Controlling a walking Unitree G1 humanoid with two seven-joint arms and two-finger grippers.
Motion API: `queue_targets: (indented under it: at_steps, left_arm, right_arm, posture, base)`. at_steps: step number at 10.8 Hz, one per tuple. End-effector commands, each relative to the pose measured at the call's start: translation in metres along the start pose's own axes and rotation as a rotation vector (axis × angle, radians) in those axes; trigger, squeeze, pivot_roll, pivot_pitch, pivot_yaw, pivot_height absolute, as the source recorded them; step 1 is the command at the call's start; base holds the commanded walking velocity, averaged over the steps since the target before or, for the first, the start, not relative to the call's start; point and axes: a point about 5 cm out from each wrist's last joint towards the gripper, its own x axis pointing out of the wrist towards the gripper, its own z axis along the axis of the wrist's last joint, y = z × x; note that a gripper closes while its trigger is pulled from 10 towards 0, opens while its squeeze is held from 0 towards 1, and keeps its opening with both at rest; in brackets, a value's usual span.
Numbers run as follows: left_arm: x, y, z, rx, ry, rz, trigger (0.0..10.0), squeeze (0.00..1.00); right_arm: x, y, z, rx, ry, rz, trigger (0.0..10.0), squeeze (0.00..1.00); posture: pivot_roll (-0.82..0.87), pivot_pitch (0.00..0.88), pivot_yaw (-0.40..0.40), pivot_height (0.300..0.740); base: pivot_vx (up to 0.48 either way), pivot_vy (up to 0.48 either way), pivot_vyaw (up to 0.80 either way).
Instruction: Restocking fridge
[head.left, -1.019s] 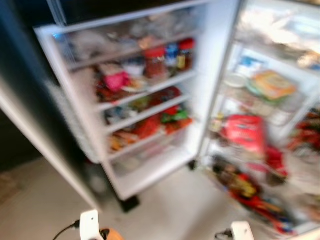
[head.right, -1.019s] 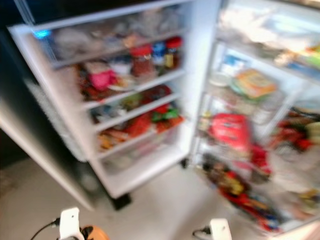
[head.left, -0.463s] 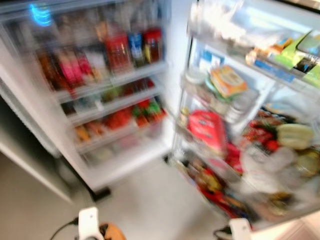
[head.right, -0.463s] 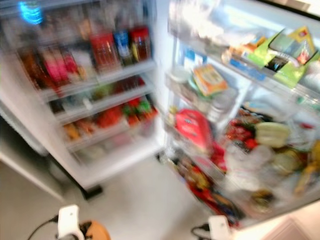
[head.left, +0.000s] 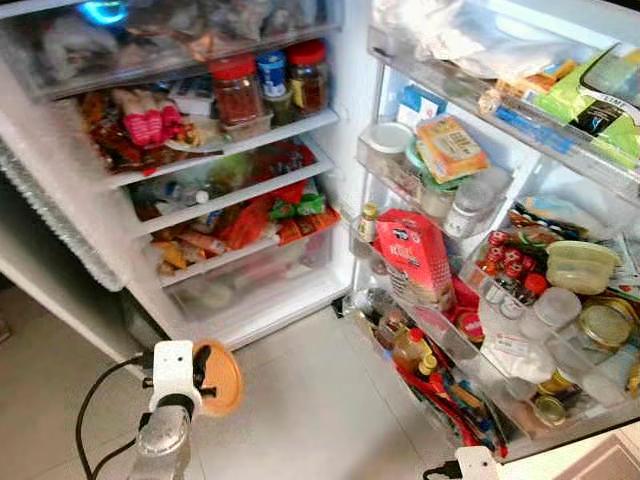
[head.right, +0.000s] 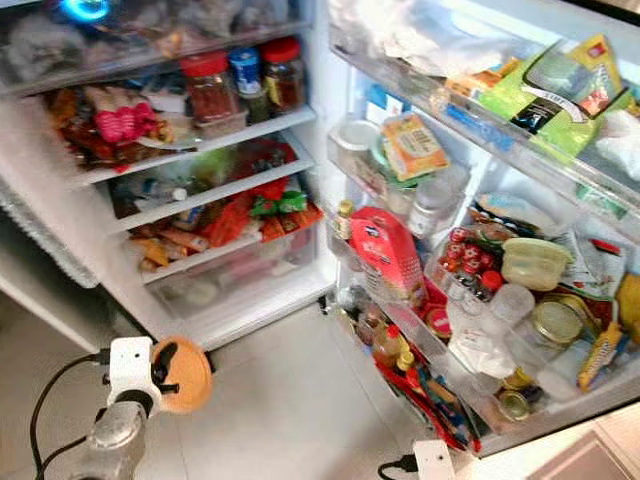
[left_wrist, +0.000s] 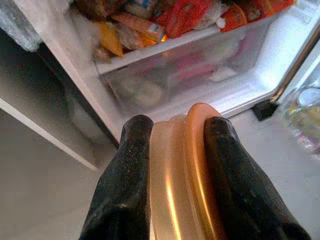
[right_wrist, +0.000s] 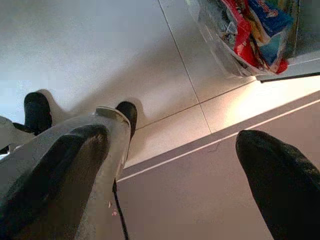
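The fridge (head.left: 340, 150) stands open, its main compartment on the left with shelves crowded with packets and jars. The open door on the right is packed too: a red bag (head.left: 418, 252) near its middle, a pale lidded tub (head.left: 580, 265) further right, and bottles low down. Grey floor tiles (head.left: 300, 410) lie in front. Low on the near left, the left gripper (left_wrist: 175, 170) is clenched on an orange lidded container (left_wrist: 182, 180), holding it on edge above the floor before the main compartment's bottom drawer. The right gripper (right_wrist: 165, 180) hangs near the floor, fingers spread wide with nothing between them.
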Motion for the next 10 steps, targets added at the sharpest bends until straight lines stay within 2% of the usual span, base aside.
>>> queue_targets:
  at_steps: [1,3,7,8,9,10]
  left_arm:
    - [-0.003,0.003,0.000,-0.089,-0.010,0.011,10.0,0.00]
    - [-0.002,0.000,-0.002,-0.433,0.023,0.040,10.0,0.00]
    - [-0.003,0.000,-0.002,-0.439,0.015,0.041,10.0,0.00]
    - [-0.006,-0.007,0.000,-0.743,0.017,-0.017,10.0,0.00]
    - [-0.008,-0.010,0.003,-0.878,-0.001,-0.060,10.0,0.00]
    - [-0.010,-0.010,0.005,-0.889,-0.009,-0.065,10.0,0.00]
  right_arm:
    - [-0.001,0.002,-0.005,0.001,0.012,0.009,10.0,0.00]
    - [-0.001,0.002,-0.005,-0.004,0.013,0.012,10.0,0.00]
    - [-0.001,0.002,-0.005,-0.005,0.013,0.012,10.0,0.00]
    - [-0.001,0.002,-0.004,-0.024,0.010,0.021,10.0,0.00]
    - [-0.001,0.002,-0.003,-0.049,0.004,0.025,10.0,0.00]
    - [0.000,0.002,-0.001,-0.091,-0.008,0.032,10.0,0.00]
  posture:
    - [-0.10,0.127,0.007,0.740]
    - [-0.10,0.128,0.007,0.740]
    - [-0.10,0.128,0.007,0.740]
    - [-0.10,0.130,0.005,0.740]
    - [-0.10,0.128,0.004,0.740]
    - [-0.10,0.128,0.004,0.740]
  base:
    - [0.000,0.000,0.00]
    - [0.000,0.000,0.00]
    - [0.000,0.000,0.00]
    - [0.000,0.000,0.00]
    - [0.000,0.000,0.00]
    - [0.000,0.000,0.77]
